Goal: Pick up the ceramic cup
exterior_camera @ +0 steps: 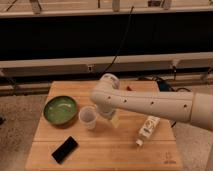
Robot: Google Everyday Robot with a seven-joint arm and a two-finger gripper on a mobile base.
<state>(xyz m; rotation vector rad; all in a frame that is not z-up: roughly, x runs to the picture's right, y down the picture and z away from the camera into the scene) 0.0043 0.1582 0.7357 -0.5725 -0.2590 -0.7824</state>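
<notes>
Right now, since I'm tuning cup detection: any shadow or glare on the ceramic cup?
Camera view: the light looks even, with no glare on the ceramic cup; the arm casts a soft shadow on the table just right of it, where the gripper hangs, largely hidden behind the wrist; the backdrop is dark.

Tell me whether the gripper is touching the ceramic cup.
Cannot tell. In the camera view the gripper sits just right of the ceramic cup, mostly hidden under the arm, so neither contact nor gap shows plainly.
</notes>
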